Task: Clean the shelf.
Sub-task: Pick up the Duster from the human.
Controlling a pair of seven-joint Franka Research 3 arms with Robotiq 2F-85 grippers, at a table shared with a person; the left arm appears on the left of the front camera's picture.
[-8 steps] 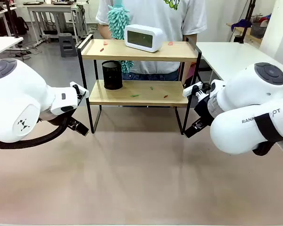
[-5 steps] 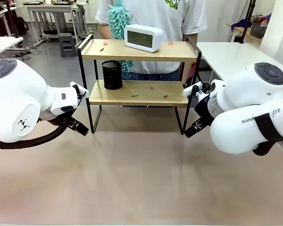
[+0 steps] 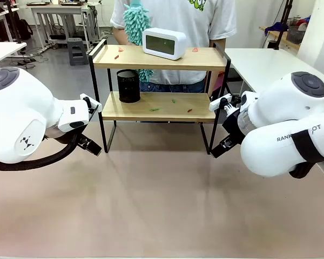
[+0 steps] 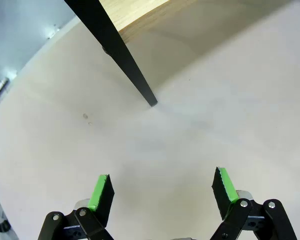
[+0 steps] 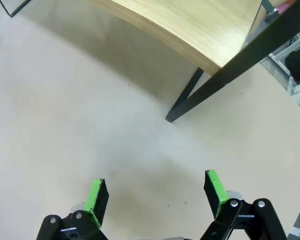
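Wood and black metal are making up the shelf [image 3: 210,59], which is standing on the far part of the bench [image 3: 151,205], straight ahead of us and between our two arms. A person [image 3: 216,19] is standing just behind the shelf, and a teal fluffy duster [image 3: 135,21] is hanging behind the shelf's left half, reaching down past the top board.

On the shelf's top board a white clock [image 3: 164,43] is sitting near the middle, with small red scraps [image 3: 117,56] lying toward the left end and one more at the right end. On the shelf's lower board a black mesh cup [image 3: 128,86] is standing upright at the left end. To the right of it a few green scraps [image 3: 154,109] and another red bit are lying loose on the wood.

We are holding our left end effector [image 4: 162,182] wide open and empty, its green pads [image 4: 101,186] well apart, low over the bench near the shelf's front left leg [image 4: 125,60] and touching nothing. We are holding our right end effector [image 5: 155,184] just as wide open and just as empty, low over the bench near the shelf's front right leg [image 5: 240,70], apart from the frame.
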